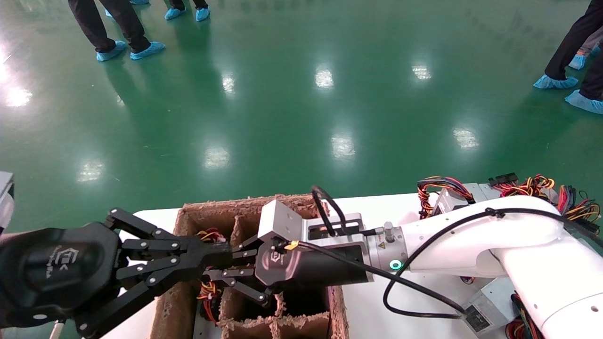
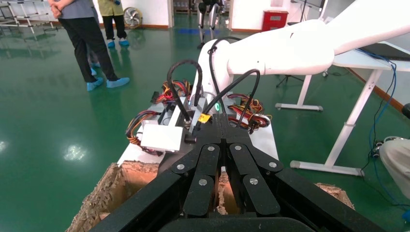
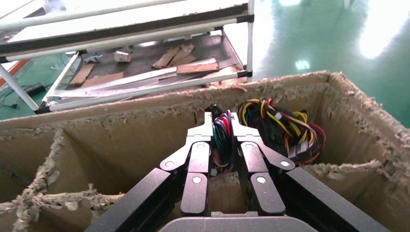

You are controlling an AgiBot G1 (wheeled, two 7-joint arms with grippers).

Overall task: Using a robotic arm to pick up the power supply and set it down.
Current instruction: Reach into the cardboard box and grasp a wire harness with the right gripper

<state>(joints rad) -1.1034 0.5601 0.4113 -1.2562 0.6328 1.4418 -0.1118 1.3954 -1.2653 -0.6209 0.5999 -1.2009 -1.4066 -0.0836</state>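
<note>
well, the big white table (image 1: 370,320) comes first. my right arm, the robotic arm (image 1: 494,235), lies across it, coming in from 4 o'clock in the head view. at 6 o'clock sits the brown cardboard box (image 1: 207,212) with its small rooms. over at 3 o'clock some other grey boxes (image 1: 452,200) with bright wires rest on the table.

my left gripper (image 2: 221,126) hangs over the box from 8 o'clock, fingers pressed together on nothing, right next to my right gripper (image 3: 222,126).

my right gripper is down in a room of the box. its fingers are pinched on the wire bundle (image 3: 221,145) of the power supply. the grey box part is hidden down in that room, so i cannot see it.

i think this is the packing step, with the wires being tucked into the box. next i should open my right gripper and let go of the wires. holding only wires, it may swing or slip.
</note>
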